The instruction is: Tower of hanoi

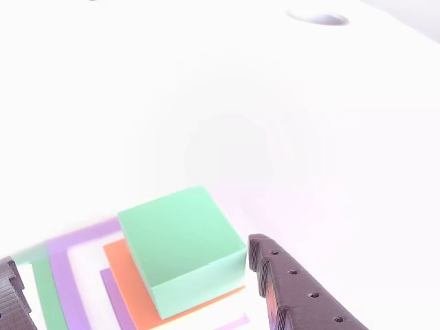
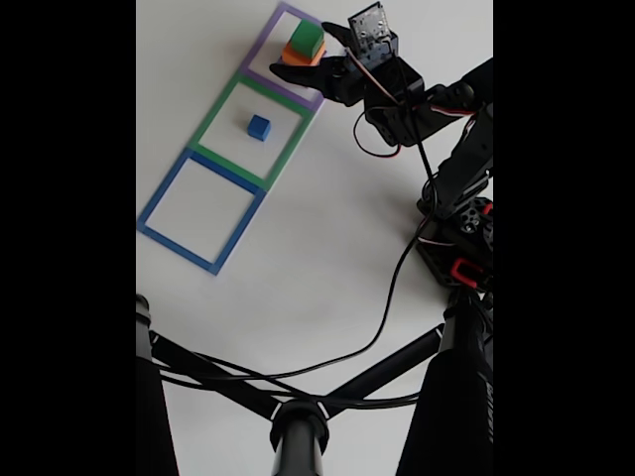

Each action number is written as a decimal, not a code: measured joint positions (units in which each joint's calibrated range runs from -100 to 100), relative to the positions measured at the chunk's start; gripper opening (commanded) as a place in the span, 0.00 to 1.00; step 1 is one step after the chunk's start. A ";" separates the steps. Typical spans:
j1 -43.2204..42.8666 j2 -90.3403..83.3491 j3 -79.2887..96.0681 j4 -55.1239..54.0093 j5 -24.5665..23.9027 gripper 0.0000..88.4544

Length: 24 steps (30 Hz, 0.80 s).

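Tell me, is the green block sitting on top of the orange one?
Yes. The green block rests flat on the orange block, inside the purple outline. The open tool straddles it.

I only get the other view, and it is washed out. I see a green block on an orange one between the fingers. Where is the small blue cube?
Observer: In the fixed view the blue cube sits alone inside the green outline, the middle square of three.
Operator: Which square holds my stack?
Observer: The green block and orange block stand in the purple outline at one end of the row. The blue outline is at the other end.
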 measured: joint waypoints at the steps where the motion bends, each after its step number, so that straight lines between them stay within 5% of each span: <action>1: -0.16 0.08 0.00 -0.08 0.00 0.42; 24: -0.41 0.68 -0.96 -0.16 0.00 0.21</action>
